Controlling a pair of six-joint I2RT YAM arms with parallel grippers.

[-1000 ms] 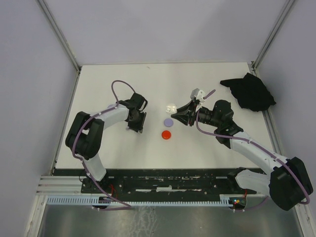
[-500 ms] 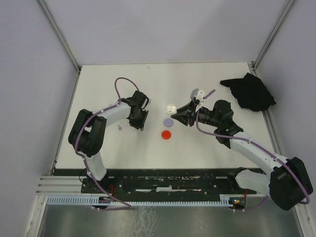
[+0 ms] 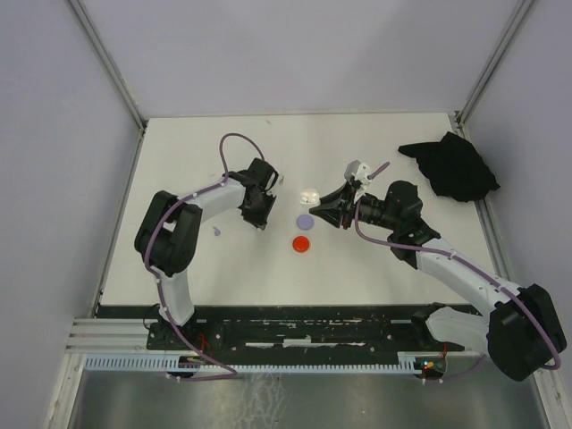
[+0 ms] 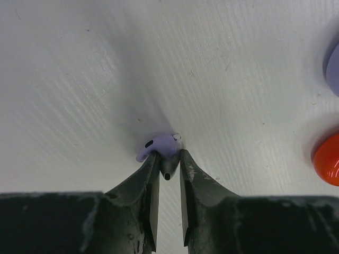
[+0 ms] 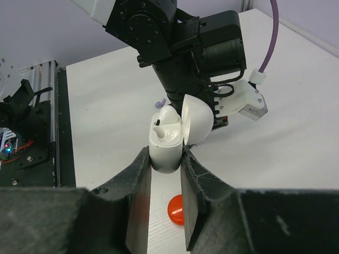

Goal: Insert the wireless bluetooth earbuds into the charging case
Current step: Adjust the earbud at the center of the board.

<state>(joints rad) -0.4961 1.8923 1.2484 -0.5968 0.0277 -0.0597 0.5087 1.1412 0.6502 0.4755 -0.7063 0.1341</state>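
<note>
Left gripper (image 4: 169, 159) clamped on lilac earbud (image 4: 160, 145), bud at 12 o'clock off its tips. Judged light, hard, slick: pinch the stem. Right gripper (image 5: 165, 159) clamped on open charging case (image 5: 168, 138), at 3 o'clock from the left

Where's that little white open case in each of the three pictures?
Top external: charging case mid-table, just above the lilac disc.
Left wrist: not in it.
Right wrist: centre, lid open, held in the right gripper.
Shared landmark: the red disc, in all three views.
</note>
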